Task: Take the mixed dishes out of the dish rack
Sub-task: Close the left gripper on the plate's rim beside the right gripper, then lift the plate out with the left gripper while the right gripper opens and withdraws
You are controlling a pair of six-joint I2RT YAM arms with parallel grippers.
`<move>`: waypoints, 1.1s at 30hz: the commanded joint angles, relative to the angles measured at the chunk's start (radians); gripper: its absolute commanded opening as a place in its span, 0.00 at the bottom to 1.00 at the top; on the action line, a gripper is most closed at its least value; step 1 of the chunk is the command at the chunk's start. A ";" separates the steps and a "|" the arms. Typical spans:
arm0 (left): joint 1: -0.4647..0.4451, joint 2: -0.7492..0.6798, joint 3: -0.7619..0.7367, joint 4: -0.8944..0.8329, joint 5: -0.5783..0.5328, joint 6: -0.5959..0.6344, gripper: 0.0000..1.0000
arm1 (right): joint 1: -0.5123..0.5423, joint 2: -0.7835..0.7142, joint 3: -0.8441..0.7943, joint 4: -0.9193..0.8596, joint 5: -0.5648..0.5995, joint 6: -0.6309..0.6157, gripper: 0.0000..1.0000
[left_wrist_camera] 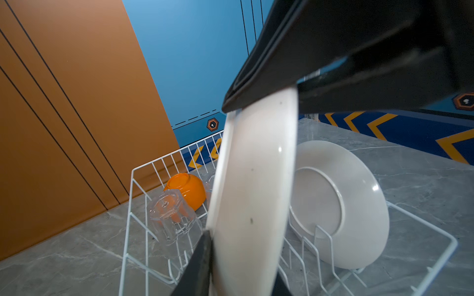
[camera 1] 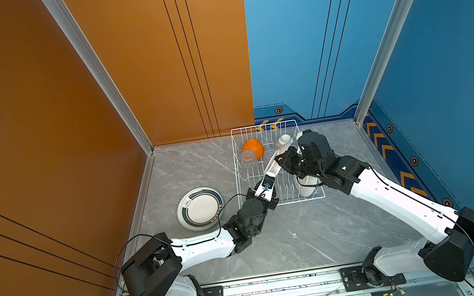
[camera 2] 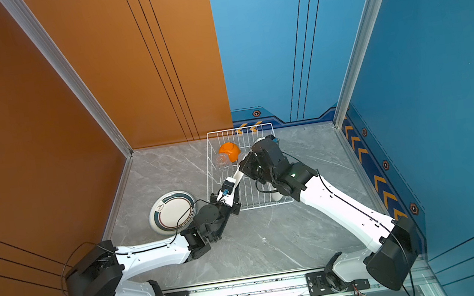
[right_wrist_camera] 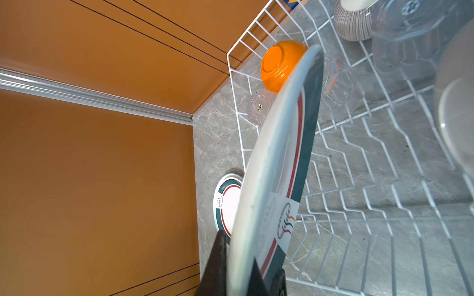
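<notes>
I'm watching both pairs of jaws holding one dish: a round white plate with a dark teal rim and an emblem (right_wrist_camera: 272,166), which is hanging edge-on just above the white wire dish rack (camera 1: 291,193). The right jaws are clamping its far rim, and the left jaws are pinching its near rim. Beyond the jaws, at the rack's far end, an upturned orange bowl (camera 1: 253,148), a clear glass tumbler (camera 1: 248,156) and a white bowl with ribbed lines (right_wrist_camera: 354,23) are sitting. On the right jaws' side, a plain white plate (left_wrist_camera: 341,205) is standing in the prongs. Out past the left jaws, outside the rack, a matching teal-rimmed plate (camera 1: 201,209) is lying flat on the grey marble-look surface (camera 1: 289,236).
</notes>
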 commanded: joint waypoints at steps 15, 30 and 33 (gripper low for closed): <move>0.001 0.015 0.042 0.059 -0.091 0.008 0.00 | -0.063 0.083 -0.006 0.153 -0.138 0.024 0.00; 0.008 0.030 0.042 0.080 -0.100 0.061 0.00 | -0.135 0.101 -0.038 0.234 -0.176 0.032 0.62; 0.012 0.030 0.046 0.079 -0.100 0.062 0.00 | -0.142 0.094 -0.044 0.242 -0.182 0.030 0.62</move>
